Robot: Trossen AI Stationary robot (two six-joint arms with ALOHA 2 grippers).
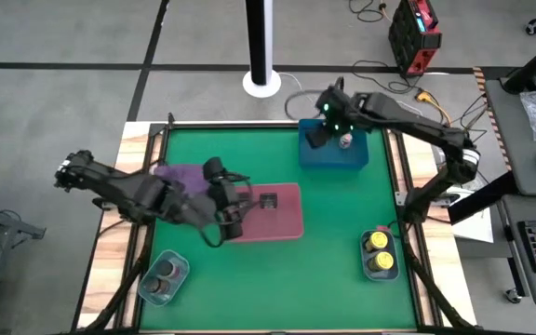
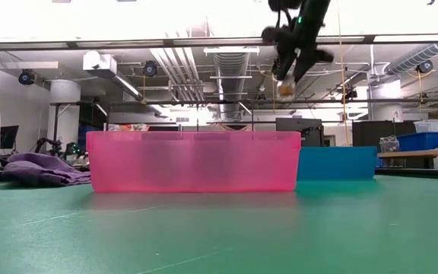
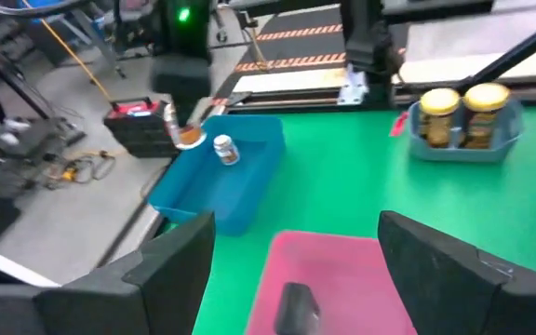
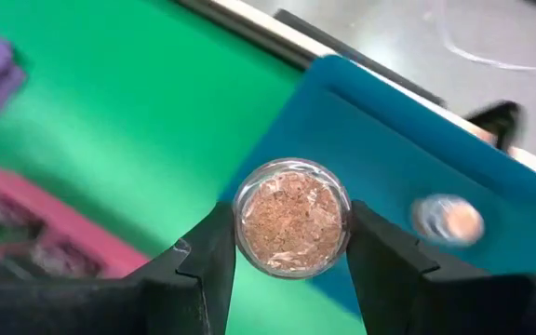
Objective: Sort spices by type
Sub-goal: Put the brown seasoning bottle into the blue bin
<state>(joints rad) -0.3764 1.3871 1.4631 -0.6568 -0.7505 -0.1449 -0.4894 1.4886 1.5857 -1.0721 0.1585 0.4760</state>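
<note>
My right gripper is shut on a pale tan jar above the blue tray. It also shows high up in the low view. A second pale tan jar stands in that tray. My left gripper is open over the left end of the pink tray, touching nothing. A black square tin lies on the pink tray's floor. Two yellow-capped jars stand in a grey-blue tray, and two dark shakers in another. My right gripper pinches the pale tan jar between its two fingers, one on each side of the round wall. The fingers point down from above. The jar is lifted well clear of the blue tray and sticks out below the fingertips.
A purple cloth lies left of the pink tray, under my left arm. The shakers' tray sits at the near left corner, the yellow jars' tray at the near right. Bare green mat lies between them.
</note>
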